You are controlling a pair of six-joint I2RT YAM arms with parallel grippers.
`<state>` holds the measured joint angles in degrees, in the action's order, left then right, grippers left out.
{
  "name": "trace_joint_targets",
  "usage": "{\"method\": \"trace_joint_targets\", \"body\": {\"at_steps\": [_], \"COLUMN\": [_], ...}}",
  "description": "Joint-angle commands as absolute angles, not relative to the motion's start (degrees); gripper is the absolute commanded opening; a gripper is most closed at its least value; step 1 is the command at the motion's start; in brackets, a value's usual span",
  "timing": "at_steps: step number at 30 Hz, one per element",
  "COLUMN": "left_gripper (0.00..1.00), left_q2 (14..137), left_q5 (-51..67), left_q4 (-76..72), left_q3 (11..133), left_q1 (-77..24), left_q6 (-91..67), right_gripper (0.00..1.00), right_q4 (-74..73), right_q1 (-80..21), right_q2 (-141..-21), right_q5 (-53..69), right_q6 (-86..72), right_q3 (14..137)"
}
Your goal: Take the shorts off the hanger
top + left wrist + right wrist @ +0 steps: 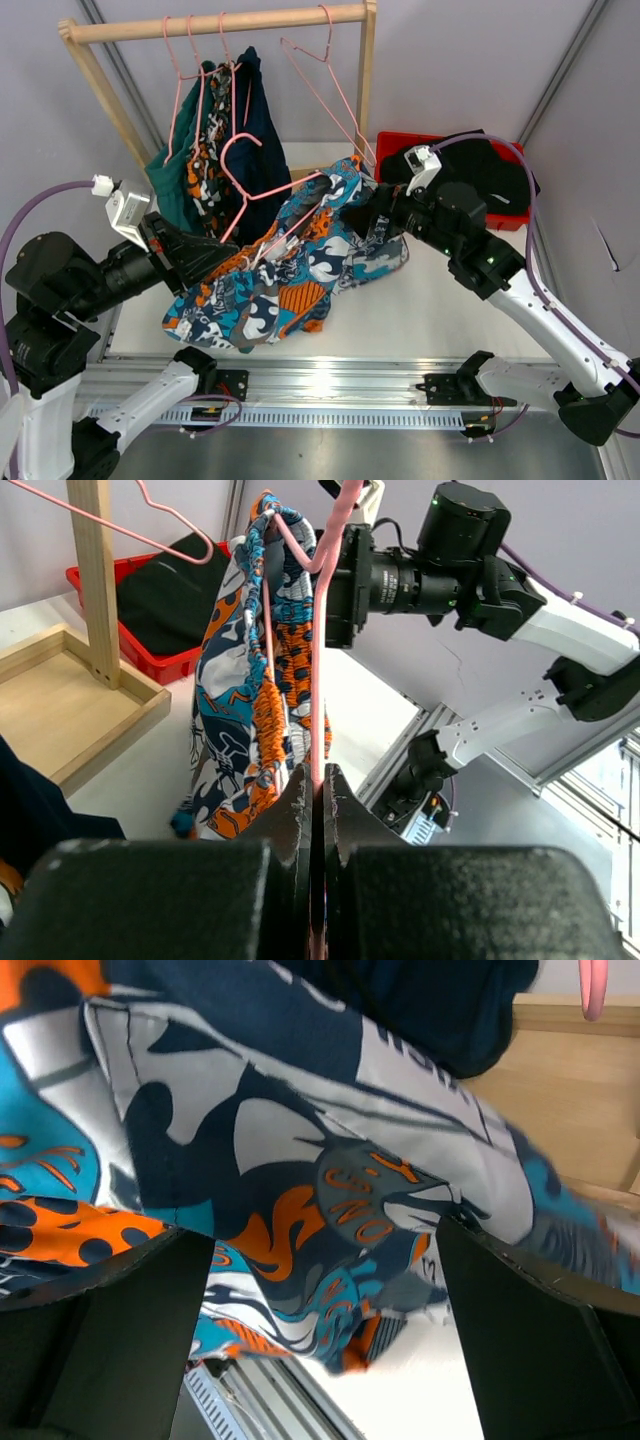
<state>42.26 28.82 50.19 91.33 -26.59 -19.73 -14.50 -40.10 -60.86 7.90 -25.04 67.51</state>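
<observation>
Clamping pink hanger (322, 670): left pincer (316, 792); right pincer (322, 1248) spread at patterned shorts (300, 1150).

Patterned shorts (290, 270) draped on hanger (317, 750), teal pair (168, 185), camo pair (208, 165), navy pair (262, 140) hanging behind

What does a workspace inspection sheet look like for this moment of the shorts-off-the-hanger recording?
Surface: white table, no spills seen.
Job's things: patterned shorts hang on a pink hanger held off the wooden rack. Teal shorts, camo shorts and navy shorts hang on the rack. Black shorts lie in the red bin.
Clutter: nothing seen.
Grippers: left gripper is shut on the pink hanger. Right gripper is open, with patterned fabric between its fingers.
Cables: left purple cable and right purple cable, no snag seen.
Surroundings: empty hanger on the rack, metal rail at the near edge.
</observation>
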Motion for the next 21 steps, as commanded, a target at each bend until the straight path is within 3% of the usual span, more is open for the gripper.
{"method": "trace_joint_targets", "body": {"at_steps": [1, 2, 3, 4, 5, 7, 21], "left_gripper": [0.0, 0.0, 0.0, 0.0, 0.0, 0.0, 0.0], "left_q2": [42.19, 42.1, 42.01, 42.1, 42.01, 41.92, 44.47], "left_q5": [30.14, 30.32, 30.32, 30.84, 30.94, 31.11, 23.92], "left_q4": [46.67, 46.67, 46.58, 46.41, 46.32, 46.49, 57.29], "left_q3": [93.78, 93.87, 93.87, 93.78, 93.34, 92.64, 86.31], "left_q1": [-27.68, -27.86, -27.95, -28.04, -28.12, -28.3, -38.4], "left_q6": [-21.44, -21.62, -21.71, -21.8, -21.88, -21.88, -16.09], "right_gripper": [0.99, 0.99, 0.84, 0.63, 0.3, 0.0, 0.0], "right_q4": [-9.41, -8.97, -8.09, -7.13, -5.73, -4.4, -6.24], "right_q1": [-40.52, -40.52, -40.43, -40.43, -40.34, -40.34, -32.26], "right_q2": [-60.73, -60.73, -60.56, -60.38, -60.47, -60.73, -64.16], "right_q5": [3.27, 2.56, 2.29, 2.2, 1.5, 0.27, -4.48], "right_q6": [-23.29, -23.2, -22.94, -22.59, -22.41, -22.24, -20.92], "right_q3": [69.61, 69.52, 69.0, 68.65, 68.56, 69.08, 87.0]}}
